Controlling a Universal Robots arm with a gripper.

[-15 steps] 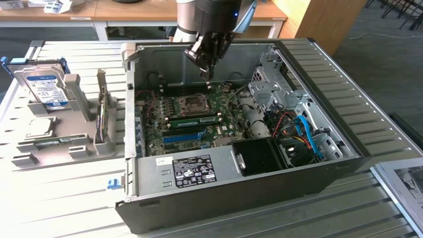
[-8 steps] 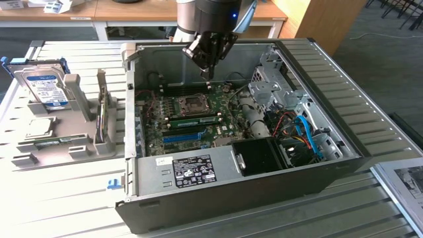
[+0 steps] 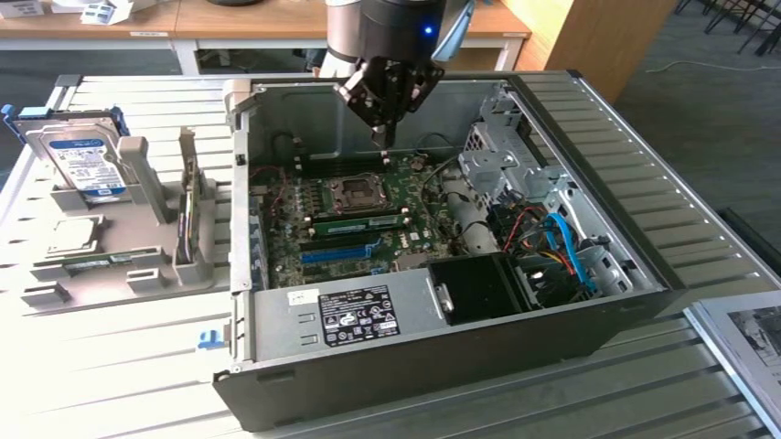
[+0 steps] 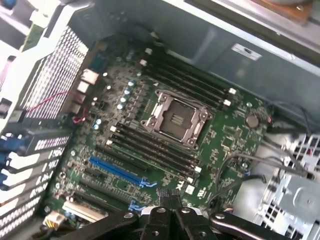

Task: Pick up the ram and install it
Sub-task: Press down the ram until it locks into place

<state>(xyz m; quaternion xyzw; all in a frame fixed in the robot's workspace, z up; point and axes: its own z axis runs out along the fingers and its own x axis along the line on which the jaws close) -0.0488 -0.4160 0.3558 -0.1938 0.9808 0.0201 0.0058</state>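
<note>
The ram (image 3: 364, 222), which we judge seated on edge in a motherboard (image 3: 320, 245) slot, lies lengthwise across the exterior view, below the empty, pressed-together claw (image 3: 383, 135).

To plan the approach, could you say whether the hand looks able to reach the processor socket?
Probably yes: the case lies open, the hand hangs above the motherboard, and nothing covers the processor socket.
</note>
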